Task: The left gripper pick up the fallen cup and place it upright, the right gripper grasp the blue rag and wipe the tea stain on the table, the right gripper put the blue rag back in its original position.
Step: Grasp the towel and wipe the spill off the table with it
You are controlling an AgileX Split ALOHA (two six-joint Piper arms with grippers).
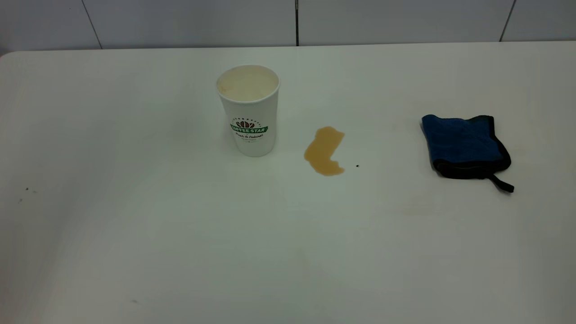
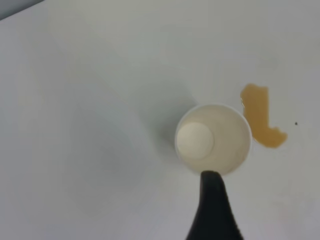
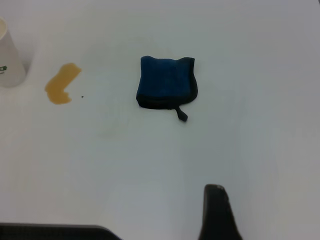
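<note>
The left claw (image 2: 214, 200) hangs above the upright cup (image 1: 249, 110); the right claw (image 3: 217, 212) hangs well back from the blue rag (image 1: 465, 146). Each shows one finger only, so I cannot tell their spread.

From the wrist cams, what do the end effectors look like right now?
Little shows. The left end effector appears only as one matte black, tapered, round-tipped finger. The right end effector shows a similar black finger plus a dark flat edge. No cables or markings visible; neither arm appears in the exterior view.

Soft, even overhead light.
You see a faint shadow beside the tall white paper cup (image 2: 214, 139); its edges look blurred.
</note>
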